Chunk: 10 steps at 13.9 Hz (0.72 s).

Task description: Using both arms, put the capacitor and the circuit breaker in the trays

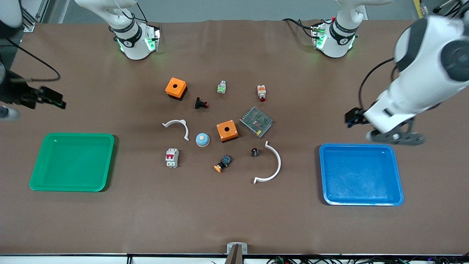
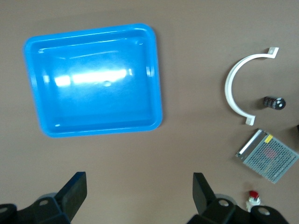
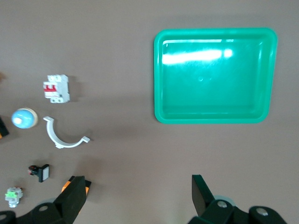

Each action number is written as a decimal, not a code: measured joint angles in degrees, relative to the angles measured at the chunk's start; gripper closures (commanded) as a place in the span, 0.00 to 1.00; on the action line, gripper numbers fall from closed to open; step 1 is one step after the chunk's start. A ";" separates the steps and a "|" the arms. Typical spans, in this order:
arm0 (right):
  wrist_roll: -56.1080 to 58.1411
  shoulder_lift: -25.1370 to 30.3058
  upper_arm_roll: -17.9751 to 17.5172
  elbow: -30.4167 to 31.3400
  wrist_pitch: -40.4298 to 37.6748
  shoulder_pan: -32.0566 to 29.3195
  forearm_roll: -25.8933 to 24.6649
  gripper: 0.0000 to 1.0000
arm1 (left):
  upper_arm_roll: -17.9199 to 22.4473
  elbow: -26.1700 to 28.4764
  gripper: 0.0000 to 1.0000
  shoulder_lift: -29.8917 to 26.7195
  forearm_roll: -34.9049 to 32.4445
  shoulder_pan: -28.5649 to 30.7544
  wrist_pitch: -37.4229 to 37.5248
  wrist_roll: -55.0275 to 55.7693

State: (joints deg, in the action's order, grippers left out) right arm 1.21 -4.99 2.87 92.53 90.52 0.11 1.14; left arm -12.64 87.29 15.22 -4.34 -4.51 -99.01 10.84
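Note:
The capacitor (image 1: pixel 254 151), a tiny black cylinder, stands mid-table beside a large white curved clip; it also shows in the left wrist view (image 2: pixel 274 102). The circuit breaker (image 1: pixel 172 158), white-grey with red levers, lies between the green tray (image 1: pixel 108 163) and the parts cluster; it also shows in the right wrist view (image 3: pixel 56 87). My left gripper (image 1: pixel 397 137) hangs open and empty over bare table beside the blue tray (image 1: pixel 322 172), fingers wide in its wrist view (image 2: pixel 140 196). My right gripper (image 1: pixel 9 113) hangs open and empty (image 3: pixel 138 196) over bare table near the green tray.
Mid-table lie two orange boxes (image 1: pixel 176 88) (image 1: pixel 227 131), a mesh power supply (image 1: pixel 256 121), two white curved clips (image 1: pixel 177 126) (image 1: pixel 273 165), a blue dome (image 1: pixel 202 139) and several push buttons (image 1: pixel 201 103) (image 1: pixel 222 163) (image 1: pixel 261 92). Both trays hold nothing.

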 measured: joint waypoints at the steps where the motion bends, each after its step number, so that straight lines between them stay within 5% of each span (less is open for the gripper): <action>1: 0.03 -2.46 -0.12 -0.03 0.66 0.02 0.03 0.00 | -0.03 0.00 0.00 2.42 -0.02 -1.64 -1.68 2.63; 6: -9.58 -6.30 -1.18 2.38 8.58 6.24 5.09 0.00 | -0.13 -0.14 0.14 14.89 -0.11 -9.32 -15.55 13.71; 10: -18.11 -6.88 -1.61 13.62 27.80 15.75 5.18 0.00 | -0.01 -1.66 0.24 22.06 -0.12 -15.72 -24.56 22.35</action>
State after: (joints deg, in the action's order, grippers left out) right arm -16.89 -11.87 1.25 106.15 118.32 15.86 6.32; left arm -12.65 85.62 37.28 -4.45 -20.23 -123.57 33.19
